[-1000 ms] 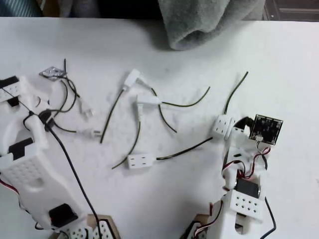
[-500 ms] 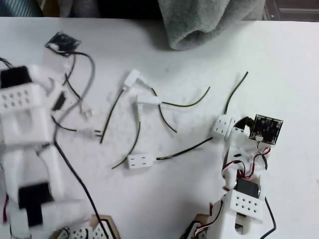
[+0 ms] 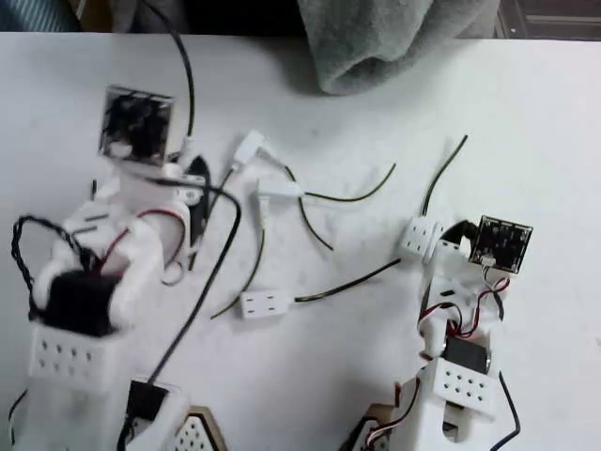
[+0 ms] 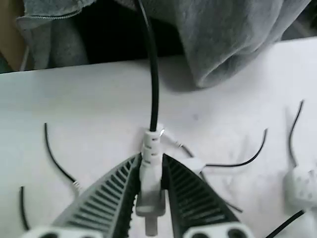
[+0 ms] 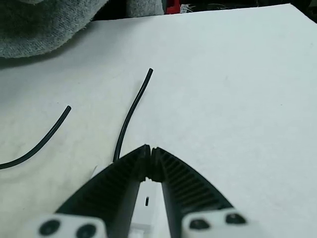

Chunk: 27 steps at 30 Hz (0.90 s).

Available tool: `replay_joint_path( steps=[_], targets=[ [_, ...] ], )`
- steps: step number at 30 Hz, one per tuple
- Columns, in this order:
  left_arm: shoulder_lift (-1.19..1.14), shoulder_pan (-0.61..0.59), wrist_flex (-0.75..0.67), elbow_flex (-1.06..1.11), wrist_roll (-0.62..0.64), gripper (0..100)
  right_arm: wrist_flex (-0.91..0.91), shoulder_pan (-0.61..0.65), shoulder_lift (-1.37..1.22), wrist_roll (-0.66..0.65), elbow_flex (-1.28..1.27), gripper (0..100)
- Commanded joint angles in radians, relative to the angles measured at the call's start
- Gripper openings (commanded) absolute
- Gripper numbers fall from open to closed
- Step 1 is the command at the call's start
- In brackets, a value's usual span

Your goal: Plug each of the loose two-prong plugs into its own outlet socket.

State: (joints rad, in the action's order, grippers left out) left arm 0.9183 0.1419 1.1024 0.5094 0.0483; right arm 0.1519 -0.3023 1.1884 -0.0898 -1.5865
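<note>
Left wrist view: jaws w/ plug [image 4: 150,191]

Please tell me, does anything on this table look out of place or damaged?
Yes: a grey cloth lies over the far edge of the table, and it is no part of the plug work. The loose cords lie scattered, but nothing looks damaged or spilled.

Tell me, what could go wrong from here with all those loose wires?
The left claw pinches a plug whose black wire sticks up; that wire might twist the plug off-line. A loose plug trails its wire right up to the free socket, so an arm could drag it. The right claw pinches nothing, so the other socket might slide when pushed.
</note>
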Motion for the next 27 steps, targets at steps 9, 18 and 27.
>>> replay_joint_path(
  steps=[9,18,27],
  targets=[
    [0.231,0.196,-0.255,0.109,0.112,2,-0.019,0.007,-0.001,-0.011,0.009,2.5],
    [0.410,0.194,-0.756,0.557,0.118,2,-0.021,0.007,-0.001,-0.011,0.009,2.5],
    [0.705,0.252,-1.270,0.957,0.608,2,-0.019,0.007,-0.001,-0.011,0.009,2.5]
  ],
)
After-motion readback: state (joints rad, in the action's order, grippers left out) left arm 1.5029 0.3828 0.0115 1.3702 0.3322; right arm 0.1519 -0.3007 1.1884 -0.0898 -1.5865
